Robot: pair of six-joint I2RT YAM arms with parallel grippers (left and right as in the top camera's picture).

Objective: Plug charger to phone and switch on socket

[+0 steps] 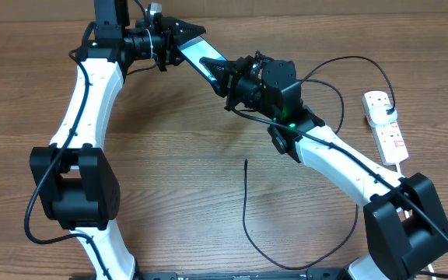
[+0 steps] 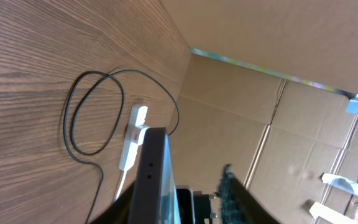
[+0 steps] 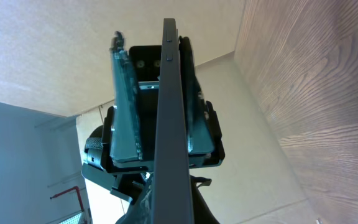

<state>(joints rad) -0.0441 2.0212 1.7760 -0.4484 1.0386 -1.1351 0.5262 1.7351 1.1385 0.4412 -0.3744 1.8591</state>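
Above the tabletop (image 1: 169, 155), my right fingers (image 1: 216, 68) clamp the phone (image 1: 193, 54) and my left fingers are closing around it, its length running between them; the charger (image 1: 245, 194) tip lies below, nearer my right fingers.

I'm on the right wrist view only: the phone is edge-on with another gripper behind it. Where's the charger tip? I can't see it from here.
Observer: The charger tip lies loose on the table, near its middle. Neither gripper has it.
Operator: So who's holding the phone?
Observer: The right gripper. It clamps one end of the phone, held above the table, and the left gripper is closing around the other.
Operator: And the socket?
Observer: The socket lies by the table's right edge, and the black cable runs over to it.
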